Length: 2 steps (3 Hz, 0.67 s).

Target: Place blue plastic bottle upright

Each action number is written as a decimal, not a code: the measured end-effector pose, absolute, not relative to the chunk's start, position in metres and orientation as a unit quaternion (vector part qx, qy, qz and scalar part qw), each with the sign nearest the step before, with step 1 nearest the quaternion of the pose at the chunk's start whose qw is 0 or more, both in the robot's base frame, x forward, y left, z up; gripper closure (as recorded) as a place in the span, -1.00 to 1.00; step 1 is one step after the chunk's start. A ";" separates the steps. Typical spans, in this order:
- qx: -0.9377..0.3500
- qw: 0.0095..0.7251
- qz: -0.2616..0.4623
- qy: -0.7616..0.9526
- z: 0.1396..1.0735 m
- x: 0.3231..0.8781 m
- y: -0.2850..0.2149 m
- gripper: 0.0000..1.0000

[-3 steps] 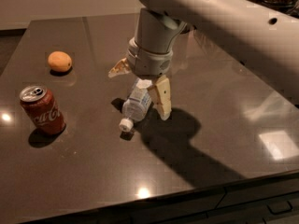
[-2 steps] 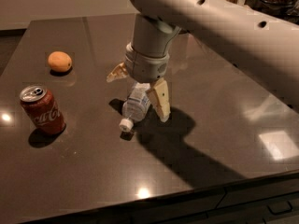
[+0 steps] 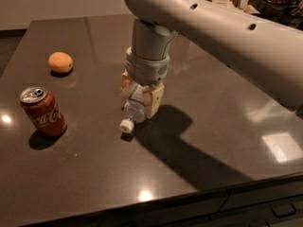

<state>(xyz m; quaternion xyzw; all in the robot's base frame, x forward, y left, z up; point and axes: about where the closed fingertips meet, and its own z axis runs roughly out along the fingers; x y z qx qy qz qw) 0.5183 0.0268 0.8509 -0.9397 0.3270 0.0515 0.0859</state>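
Since the earlier frame the gripper (image 3: 140, 97) has dropped lower and its tan fingers (image 3: 155, 100), then splayed wide, have drawn in against the blue plastic bottle (image 3: 134, 110). The jaws now look closed on the bottle's body, one finger on each side. The bottle lies on its side on the dark table (image 3: 213, 126) directly beneath the wrist. Its long axis runs from about 1 o'clock down to 7 o'clock, and the white cap (image 3: 126, 125) sticks out at the 7 o'clock end. Standing it upright likely means swinging that cap end upward. The Coca-Cola can (image 3: 42, 112) at 9 o'clock and the orange (image 3: 60, 62) at 10 o'clock sit well apart.
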 end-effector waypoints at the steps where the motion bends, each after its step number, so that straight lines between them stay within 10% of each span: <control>1: -0.933 0.086 0.048 0.346 0.853 0.523 0.023 0.35; 2: -0.907 0.125 0.064 0.397 0.880 0.526 0.018 0.81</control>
